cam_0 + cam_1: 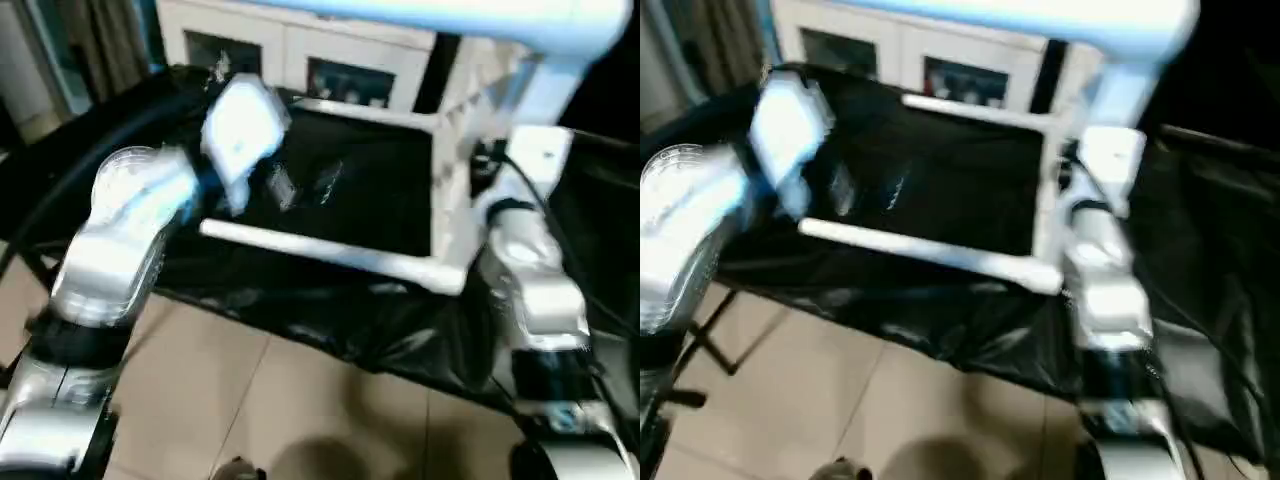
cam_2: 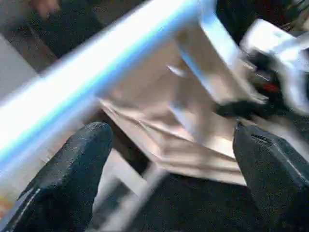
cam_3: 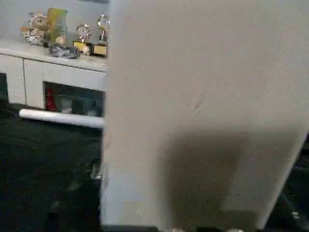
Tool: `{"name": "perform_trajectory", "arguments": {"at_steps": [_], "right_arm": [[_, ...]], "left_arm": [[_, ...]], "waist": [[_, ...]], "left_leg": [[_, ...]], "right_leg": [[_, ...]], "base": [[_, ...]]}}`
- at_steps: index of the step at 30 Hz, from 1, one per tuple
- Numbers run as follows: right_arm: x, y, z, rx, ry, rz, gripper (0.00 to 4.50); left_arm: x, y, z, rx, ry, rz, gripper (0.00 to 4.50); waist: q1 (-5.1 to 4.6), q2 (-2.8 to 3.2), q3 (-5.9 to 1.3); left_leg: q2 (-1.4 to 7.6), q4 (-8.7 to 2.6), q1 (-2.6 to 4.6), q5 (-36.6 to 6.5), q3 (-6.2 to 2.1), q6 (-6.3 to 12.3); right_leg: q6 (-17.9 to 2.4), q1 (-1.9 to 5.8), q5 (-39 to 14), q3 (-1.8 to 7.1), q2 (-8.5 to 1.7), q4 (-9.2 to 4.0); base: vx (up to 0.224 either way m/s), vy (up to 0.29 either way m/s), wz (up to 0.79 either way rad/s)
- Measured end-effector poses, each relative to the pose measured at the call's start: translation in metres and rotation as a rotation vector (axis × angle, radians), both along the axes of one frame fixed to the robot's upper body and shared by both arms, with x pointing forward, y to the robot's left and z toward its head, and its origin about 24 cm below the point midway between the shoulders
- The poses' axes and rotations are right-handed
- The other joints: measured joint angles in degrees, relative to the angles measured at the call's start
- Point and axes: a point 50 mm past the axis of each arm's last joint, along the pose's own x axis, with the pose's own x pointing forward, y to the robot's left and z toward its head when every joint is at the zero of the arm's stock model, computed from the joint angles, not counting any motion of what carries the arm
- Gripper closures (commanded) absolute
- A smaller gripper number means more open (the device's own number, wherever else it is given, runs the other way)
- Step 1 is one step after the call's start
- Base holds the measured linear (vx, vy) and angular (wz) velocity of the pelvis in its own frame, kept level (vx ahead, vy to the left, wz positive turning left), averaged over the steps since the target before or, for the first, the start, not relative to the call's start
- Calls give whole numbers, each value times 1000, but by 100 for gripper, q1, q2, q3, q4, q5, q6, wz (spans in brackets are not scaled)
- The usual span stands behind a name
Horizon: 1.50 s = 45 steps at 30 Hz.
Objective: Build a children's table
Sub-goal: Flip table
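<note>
Children's table (image 1: 440,200): white plastic, tipped on its side on black-covered counter (image 1: 340,190), cylindrical legs level. Left pincer (image 2: 169,183) spread wide, empty; right pincer's state cannot be told.

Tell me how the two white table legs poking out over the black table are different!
The near leg reaches out closer to the robot, low in the head view. The far leg sits higher in that view, near the white cabinet. The near leg shows more of its length; the far leg shows less. Both are white, round, lie nearly level and join the upright tabletop.
</note>
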Motion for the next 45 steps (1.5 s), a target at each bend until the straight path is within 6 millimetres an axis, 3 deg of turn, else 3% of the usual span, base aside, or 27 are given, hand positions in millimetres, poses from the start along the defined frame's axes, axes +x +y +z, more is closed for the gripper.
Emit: {"name": "perform_trajectory", "arguments": {"at_steps": [3,8,19,26,37,45], "right_arm": [[0,3,-16,4,55,10,148],[0,4,-19,10,29,49,133],[3,-1,-41,4,67,72,133],[11,-1,-38,7,34,70,149],[17,-4,-34,0,-19,80,237],[18,-3,-34,-7,-36,82,252]], "left_arm": [[5,-1,9,38,-116,47,0],[19,7,28,107,-281,153,0],[53,13,35,199,-339,299,0],[64,5,36,194,-343,315,0],[75,5,51,151,-390,389,102],[81,6,49,151,-369,404,162]], "waist": [[-28,17,17],[-28,33,29],[58,65,51],[67,86,66],[65,128,92],[67,147,104]], "left_leg": [[2,-2,-23,1,-4,-1],[7,-5,-48,20,-7,-23],[9,-5,-36,9,-4,-5],[9,-4,-37,9,-3,-5],[9,-3,-41,13,0,22],[9,-3,-41,16,0,39]], "right_leg": [[-34,-41,30,-3,3,6],[-69,-77,38,-2,13,2],[-75,-73,36,2,12,7],[-83,-75,42,1,12,7],[-89,-76,39,1,12,2],[-92,-77,37,0,12,2]], "base": [[0,0,0],[0,0,0],[0,0,0],[0,0,0],[0,0,0],[0,0,0]]}}
